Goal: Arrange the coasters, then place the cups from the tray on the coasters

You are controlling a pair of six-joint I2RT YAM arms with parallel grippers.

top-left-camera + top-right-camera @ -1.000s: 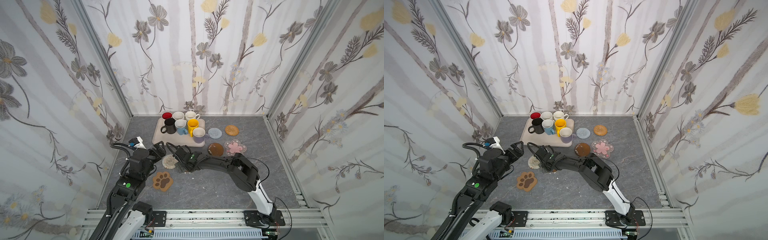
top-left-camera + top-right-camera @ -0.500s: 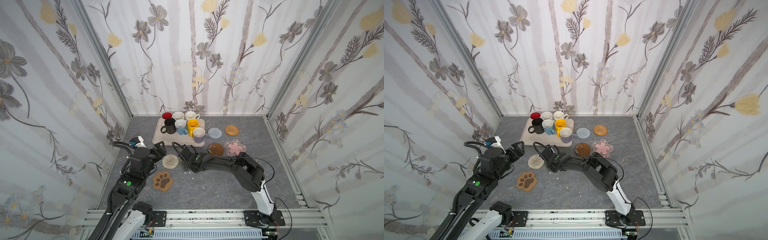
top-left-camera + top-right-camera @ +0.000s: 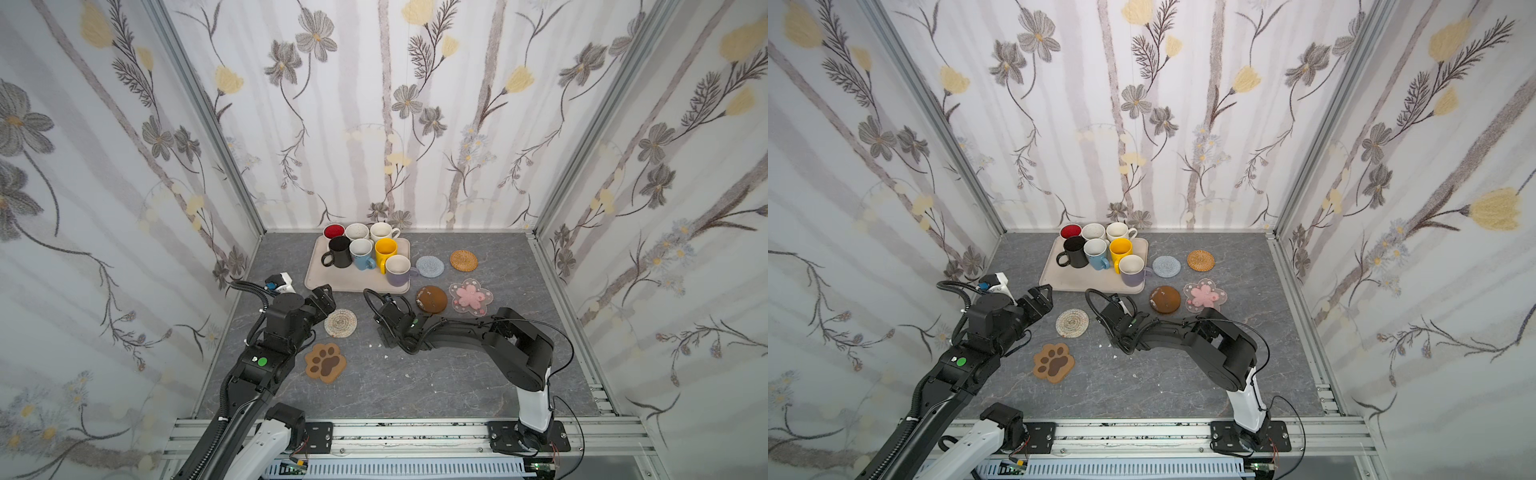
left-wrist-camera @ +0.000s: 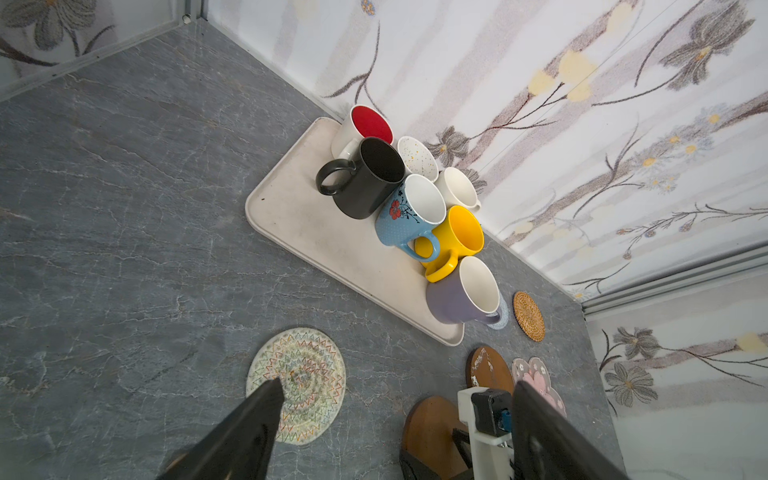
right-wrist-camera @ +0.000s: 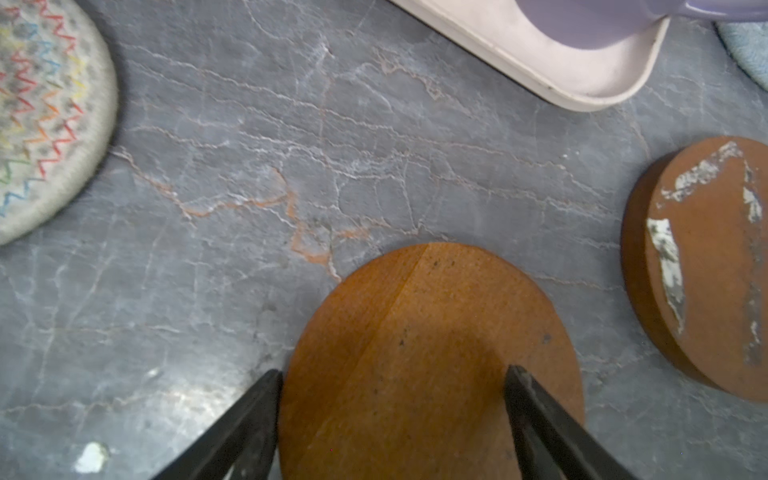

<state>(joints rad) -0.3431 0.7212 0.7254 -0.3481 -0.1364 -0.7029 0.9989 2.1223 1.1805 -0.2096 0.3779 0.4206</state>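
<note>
The tabletop (image 3: 415, 386) is grey stone-look sheet crossed by thin pale veins, seen in both top views (image 3: 1142, 386); the right wrist view picks out one orange vein (image 5: 291, 208) in it. A few white crumbs (image 3: 386, 356) lie scattered near the middle of the tabletop, and one white fleck (image 5: 92, 457) shows close up. Three walls stand around the tabletop, papered white with grey stripes, grey flowers and yellow buds: back wall (image 3: 374, 124), left wall (image 3: 83, 208), right wall (image 3: 685, 208). Slim metal posts (image 3: 205, 120) mark the back corners. A metal rail (image 3: 415, 432) runs along the front edge, with a slotted white grille (image 3: 415, 469) below it.
</note>
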